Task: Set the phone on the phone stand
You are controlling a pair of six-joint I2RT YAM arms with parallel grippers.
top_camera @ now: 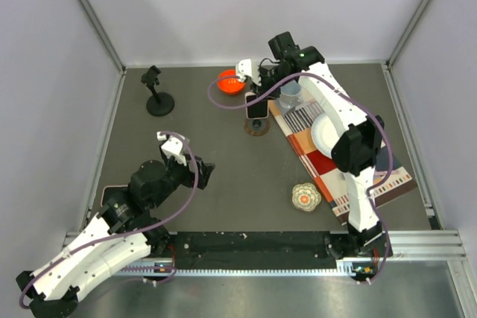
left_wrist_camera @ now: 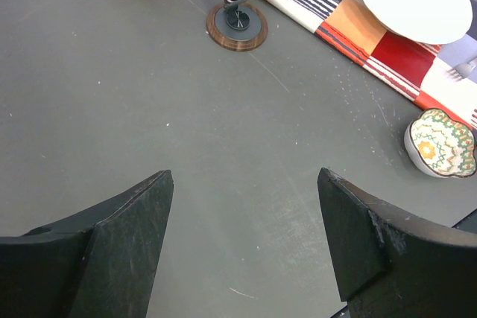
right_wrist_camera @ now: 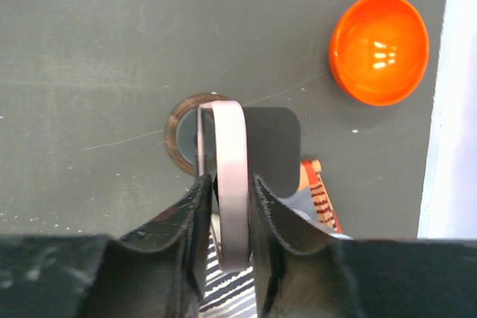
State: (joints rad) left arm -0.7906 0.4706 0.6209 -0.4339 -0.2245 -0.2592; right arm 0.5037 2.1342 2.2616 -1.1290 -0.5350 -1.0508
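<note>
Seen from above, a dark grey table (top_camera: 223, 184) is worked by two robot arms. At far left a spare black stand (top_camera: 158, 96) rises from a round base and carries nothing. Nearer the front, the left gripper (left_wrist_camera: 246, 184) hovers over bare tabletop with its jaws spread wide and nothing between them; it seems parked there to keep out of the way. Just left of centre at the back sits an orange bowl (top_camera: 229, 82). Just beside it is the phone stand (top_camera: 257, 126), which has a wooden ringed base. The phone (right_wrist_camera: 227, 139), pale-cased with a dark screen, stands upright directly over that base. The right gripper (right_wrist_camera: 229, 184) reaches in from the far side and has its fingers starting to open around the phone's two faces near the top edge, probably so the bottom edge is free to settle into the cradle. Whether the phone already rests on the stand or hangs just above it cannot be told. Further right, a striped and checked placemat (top_camera: 328, 165) holds a clear cup (top_camera: 291, 93) and a white plate (top_camera: 326, 135). A small patterned dish (top_camera: 305, 196) sits on the table near the mat's front edge. No brand, label or writing can be read anywhere, and the phone screen is blank.
</note>
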